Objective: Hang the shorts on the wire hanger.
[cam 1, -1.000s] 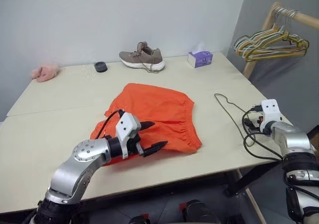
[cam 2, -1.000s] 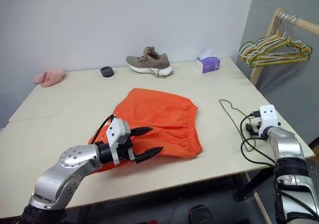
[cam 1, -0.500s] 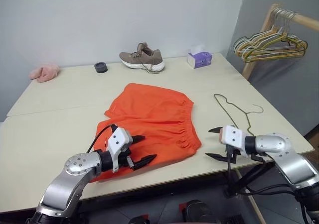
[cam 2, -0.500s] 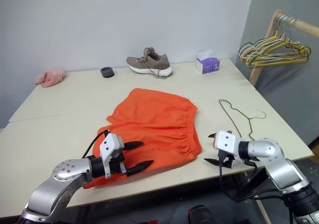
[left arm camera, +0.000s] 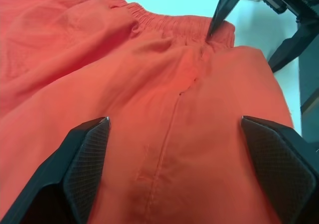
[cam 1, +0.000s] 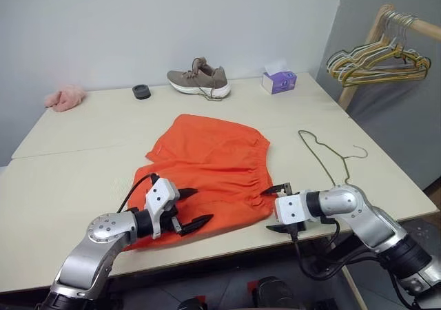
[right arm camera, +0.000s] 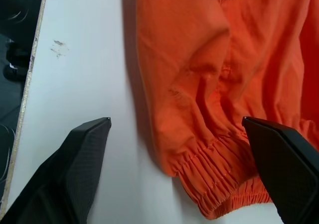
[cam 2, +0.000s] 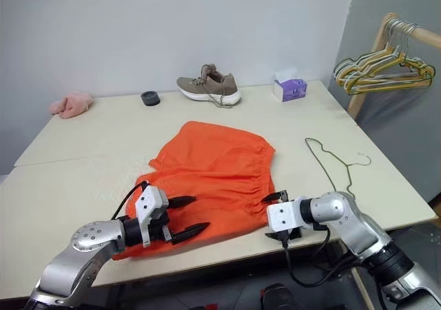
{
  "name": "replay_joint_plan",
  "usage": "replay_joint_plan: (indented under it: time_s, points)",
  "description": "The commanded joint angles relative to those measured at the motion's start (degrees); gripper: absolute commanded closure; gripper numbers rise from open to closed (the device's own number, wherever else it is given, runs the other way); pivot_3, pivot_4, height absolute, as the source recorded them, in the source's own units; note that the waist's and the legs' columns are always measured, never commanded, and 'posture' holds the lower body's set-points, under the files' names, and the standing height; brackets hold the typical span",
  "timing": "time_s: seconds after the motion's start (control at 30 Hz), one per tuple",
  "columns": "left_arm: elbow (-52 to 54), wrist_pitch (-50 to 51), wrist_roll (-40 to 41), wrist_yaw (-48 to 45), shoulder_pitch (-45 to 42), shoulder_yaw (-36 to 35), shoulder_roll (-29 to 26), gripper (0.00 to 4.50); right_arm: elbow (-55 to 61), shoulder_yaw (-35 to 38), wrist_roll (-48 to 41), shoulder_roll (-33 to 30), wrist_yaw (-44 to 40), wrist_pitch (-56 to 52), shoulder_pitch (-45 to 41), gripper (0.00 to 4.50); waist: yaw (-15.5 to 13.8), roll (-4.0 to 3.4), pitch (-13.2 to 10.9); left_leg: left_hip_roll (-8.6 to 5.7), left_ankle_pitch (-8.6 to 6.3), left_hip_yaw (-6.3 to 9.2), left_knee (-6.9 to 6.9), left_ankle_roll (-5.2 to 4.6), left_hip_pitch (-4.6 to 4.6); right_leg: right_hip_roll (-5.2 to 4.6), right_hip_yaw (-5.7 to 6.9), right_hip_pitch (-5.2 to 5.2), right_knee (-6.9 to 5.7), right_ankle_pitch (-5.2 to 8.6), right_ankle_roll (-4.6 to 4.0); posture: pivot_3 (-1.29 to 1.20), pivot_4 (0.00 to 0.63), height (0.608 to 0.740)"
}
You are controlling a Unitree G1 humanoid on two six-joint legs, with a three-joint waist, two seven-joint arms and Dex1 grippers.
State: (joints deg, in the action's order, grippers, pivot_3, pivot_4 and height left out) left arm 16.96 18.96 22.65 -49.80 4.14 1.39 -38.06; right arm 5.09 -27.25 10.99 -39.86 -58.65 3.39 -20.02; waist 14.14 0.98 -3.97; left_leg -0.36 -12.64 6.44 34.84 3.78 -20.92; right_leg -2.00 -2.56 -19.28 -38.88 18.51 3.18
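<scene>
Both claws, left and right, gape over the shorts on the tabletop: pickup stage, next demanding waistband grips.

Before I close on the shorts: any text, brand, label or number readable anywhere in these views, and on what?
None can be read.
Tissue box: purple with print on its side, too small to read.
Shoe: no legible brand mark.
Shorts: plain orange fabric, no tag or print showing, also in the wrist views.
Left gripper and right gripper: white housings, no markings legible.
</scene>
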Motion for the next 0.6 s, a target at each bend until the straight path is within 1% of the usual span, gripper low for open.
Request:
replay_joint_plan:
  time_s: [0.03,0.2,0.33,0.37,0.6]
  points:
    - [-0.4,-2.4,-0.6,-0.8,0.0,-1.1,0.1,0.00,-1.5,-0.2,1.8,1.9,1.1,-0.5,-1.5,0.98,0.1,0.01,0.0,0.01,0.00,0.02,0.00,0.00,0.00,0.02,0.01,0.00,-0.02,0.00,0.00,-0.25,0.000,0.740]
    - [-0.7,-2.8,-1.0,-1.0,-0.1,-0.7,0.3,0.00,-3.0,0.5,1.6,4.0,0.5,-1.4,-2.5,2.80,0.1,0.01,0.0,0.01,0.01,0.02,0.02,-0.01,0.04,0.02,0.00,0.01,-0.07,-0.01,0.01,-0.25,0.000,0.740]
    - [0.4,-2.4,-0.9,-1.1,0.5,-0.7,0.1,0.00,-3.6,0.8,1.0,2.7,-1.4,1.1,-3.2,4.22,0.1,0.00,0.0,0.00,0.00,0.02,0.01,0.00,0.02,0.02,-0.01,0.00,-0.06,-0.01,0.00,-0.25,0.000,0.740]
    - [0.5,-2.5,-0.9,-1.2,0.6,-0.7,0.0,0.00,-3.6,1.0,0.8,1.8,-2.2,2.1,-3.2,4.47,0.1,0.00,0.0,0.00,0.00,0.02,0.01,0.00,0.01,0.02,-0.01,-0.01,-0.05,0.00,0.00,-0.25,0.000,0.740]
    - [0.1,-2.3,-0.9,-1.9,0.0,-0.1,0.1,0.00,-2.1,2.8,-2.8,-7.5,-9.7,8.9,-1.8,4.47,-0.1,-0.01,0.0,-0.03,0.00,0.00,0.01,0.00,-0.01,-0.03,0.01,0.01,-0.02,0.01,0.00,-0.26,0.000,0.740]
